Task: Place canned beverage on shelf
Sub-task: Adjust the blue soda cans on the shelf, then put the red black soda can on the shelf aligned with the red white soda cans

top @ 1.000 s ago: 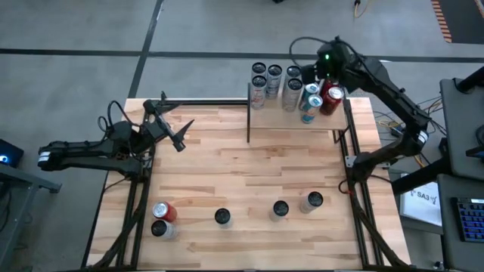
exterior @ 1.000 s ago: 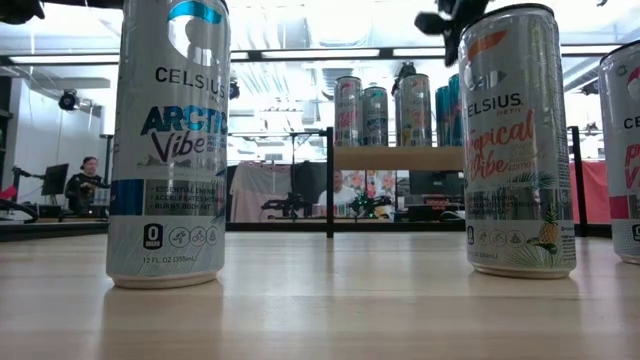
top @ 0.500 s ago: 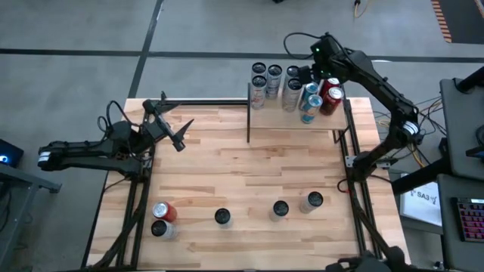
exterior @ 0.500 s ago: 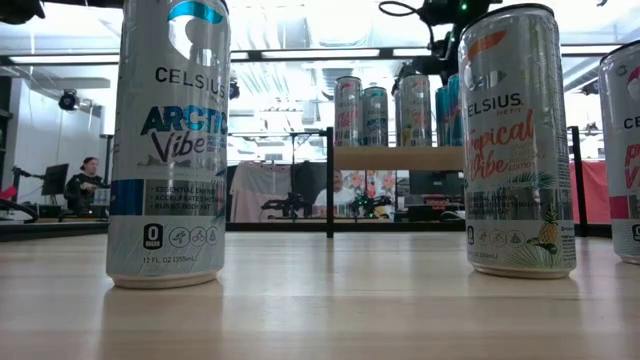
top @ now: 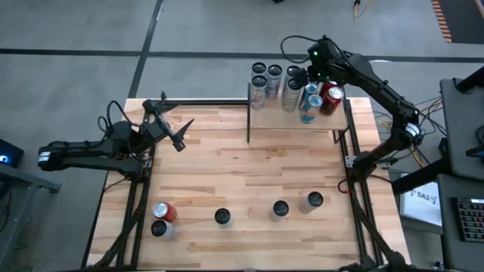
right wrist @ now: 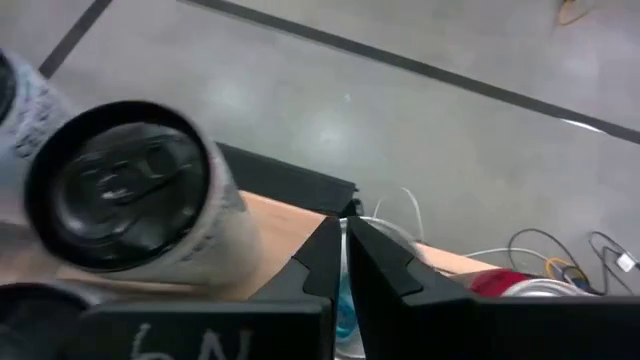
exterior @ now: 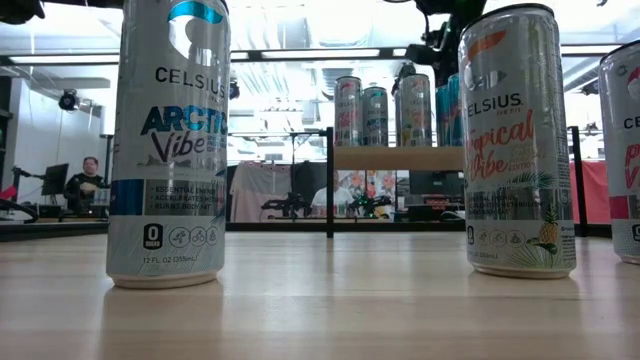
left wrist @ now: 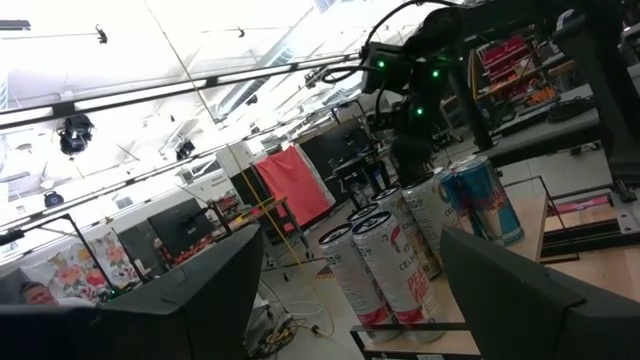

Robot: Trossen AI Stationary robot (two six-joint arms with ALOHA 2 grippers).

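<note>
High view is showing the right gripper (top: 308,75), fingers pressed together and empty, hovering over the cans (top: 291,88) standing on the shelf (top: 327,121) at upper centre; the left gripper (top: 179,137), fingers spread, is waiting at left.

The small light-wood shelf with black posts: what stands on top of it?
Upright beverage cans cluster on the shelf, silver, blue and red. The right hand above hides some, so no exact count.

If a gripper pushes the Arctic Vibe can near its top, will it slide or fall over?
The Arctic Vibe can stands upright, tall and slim on a narrow base, so a high push would probably tip it. Once down, its round body would likely roll on the table. Its glossy wall looks slippery; whether it is full cannot be told.
</note>
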